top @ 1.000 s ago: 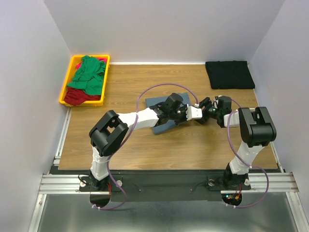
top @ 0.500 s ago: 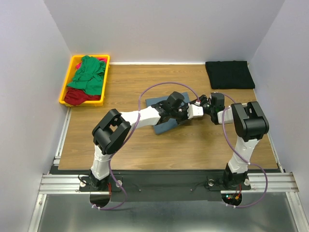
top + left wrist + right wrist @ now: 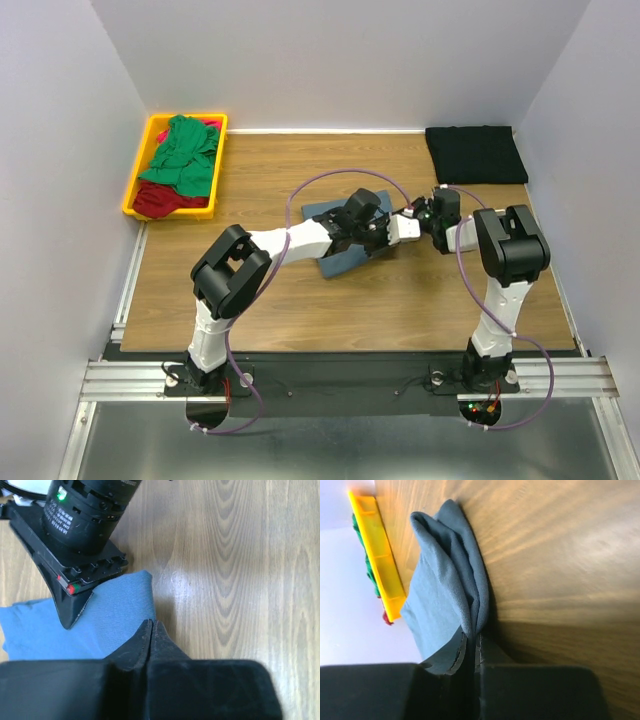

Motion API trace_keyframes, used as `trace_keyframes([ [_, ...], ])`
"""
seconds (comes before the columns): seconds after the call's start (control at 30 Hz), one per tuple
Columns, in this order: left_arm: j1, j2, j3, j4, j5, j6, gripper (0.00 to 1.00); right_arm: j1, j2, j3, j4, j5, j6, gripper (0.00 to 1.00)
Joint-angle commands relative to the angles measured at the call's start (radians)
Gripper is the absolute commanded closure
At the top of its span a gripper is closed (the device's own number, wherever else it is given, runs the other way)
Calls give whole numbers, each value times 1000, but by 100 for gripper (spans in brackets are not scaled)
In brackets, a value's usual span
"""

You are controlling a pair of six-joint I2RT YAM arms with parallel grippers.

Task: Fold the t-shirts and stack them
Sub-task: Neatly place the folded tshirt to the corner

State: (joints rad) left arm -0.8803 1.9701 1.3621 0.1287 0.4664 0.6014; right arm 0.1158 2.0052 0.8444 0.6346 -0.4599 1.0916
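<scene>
Blue-grey t-shirt (image 3: pixel 336 262) on wooden table (image 3: pixel 400 300), grey walls (image 3: pixel 350 60)

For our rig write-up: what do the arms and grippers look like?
The left arm and right arm have white links between boxy black joint housings, each with a looping purple cable. Left gripper and right gripper have matte black tapering fingers; a green light glows on the right wrist.
</scene>
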Motion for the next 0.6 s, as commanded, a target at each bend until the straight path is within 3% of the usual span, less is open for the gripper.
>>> trace_keyframes([
  [0.0,39,-52,29,0,37,-34,74,10,-11,71,-77,55,-203,100],
  [0.03,58,-92,20,-3,38,-79,64,12,-37,108,-116,64,-246,100],
  [0.1,96,-132,15,-69,63,-106,58,10,-62,151,-218,107,-379,100],
  [0.37,237,-373,-83,-253,3,-115,47,8,-92,366,-450,263,-780,99],
  [0.4,245,-388,-92,-276,-6,-118,35,10,-74,418,-488,297,-850,100],
  [0.57,282,-491,-165,-299,-64,-147,34,4,-13,561,-565,343,-1038,99],
])
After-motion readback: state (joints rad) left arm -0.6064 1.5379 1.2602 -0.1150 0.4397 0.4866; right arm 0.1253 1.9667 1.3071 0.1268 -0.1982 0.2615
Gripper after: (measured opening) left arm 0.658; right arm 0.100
